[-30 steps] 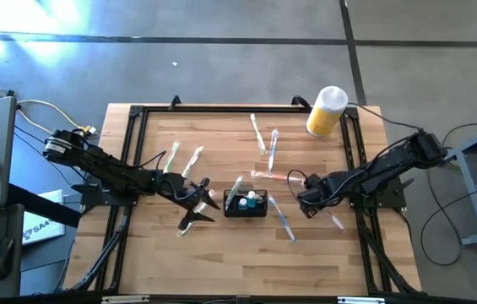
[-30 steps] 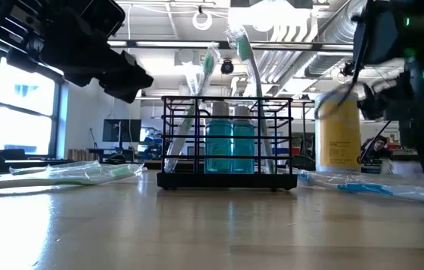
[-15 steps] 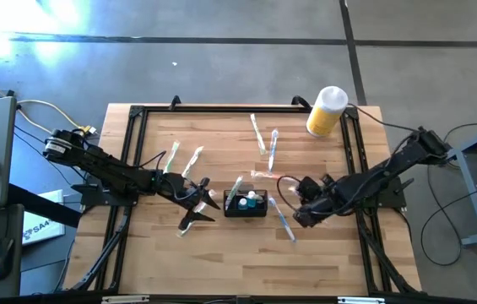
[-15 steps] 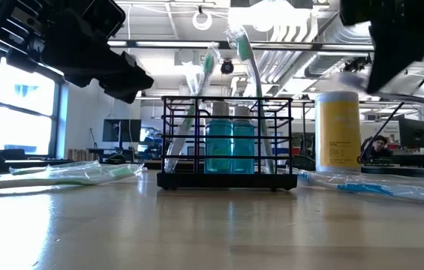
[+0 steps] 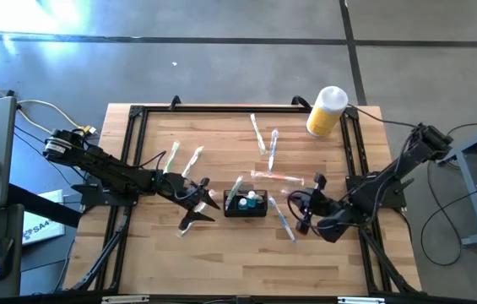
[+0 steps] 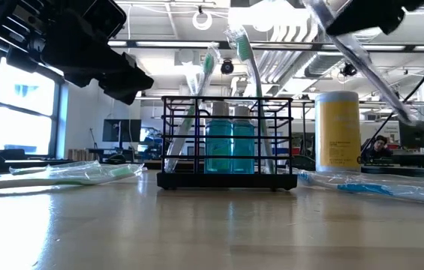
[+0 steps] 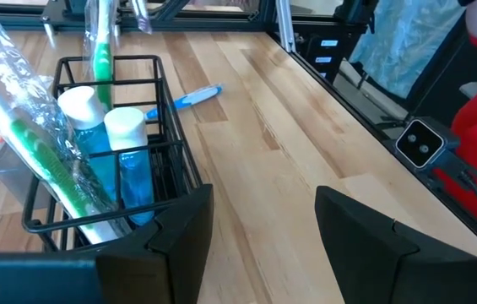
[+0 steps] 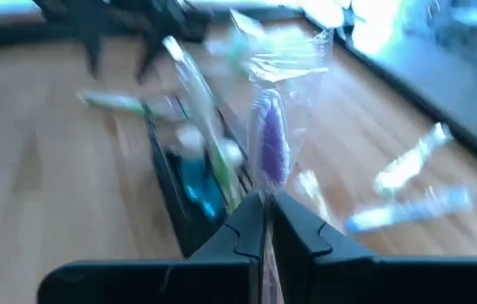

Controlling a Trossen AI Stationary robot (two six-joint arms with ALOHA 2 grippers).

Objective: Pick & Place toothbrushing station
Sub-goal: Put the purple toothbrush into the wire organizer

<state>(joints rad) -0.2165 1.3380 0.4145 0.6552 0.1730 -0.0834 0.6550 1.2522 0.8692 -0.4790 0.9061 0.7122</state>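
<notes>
The black wire caddy (image 5: 246, 203) stands on the table's middle, with two blue white-capped bottles and a few toothbrushes in it; it also shows in the low view (image 6: 228, 142) and the left wrist view (image 7: 103, 160). My left gripper (image 5: 199, 205) is open and empty, just left of the caddy, above the table (image 7: 263, 236). My right gripper (image 5: 304, 211) is right of the caddy, raised, and shut on a wrapped toothbrush with a purple head (image 8: 269, 148). My right gripper pinches the wrapped toothbrush between its two fingers (image 8: 242, 228), on the handle just below the purple head (image 8: 265, 192). The head sticks out past the fingertips toward the caddy. The toothbrush is lifted clear of the table and slants in the low view (image 6: 365, 64).
A yellow cylinder with a white cap (image 5: 327, 110) stands at the far right corner. Several wrapped toothbrushes lie loose: far of the caddy (image 5: 265, 139), right of it (image 5: 282, 218) and to its far left (image 5: 183, 159). A black frame (image 5: 132, 152) rims the table.
My right gripper has gone up and toward the caddy, turning to face it. It has carried the wrapped toothbrush clear of the table. My left gripper has kept still.
</notes>
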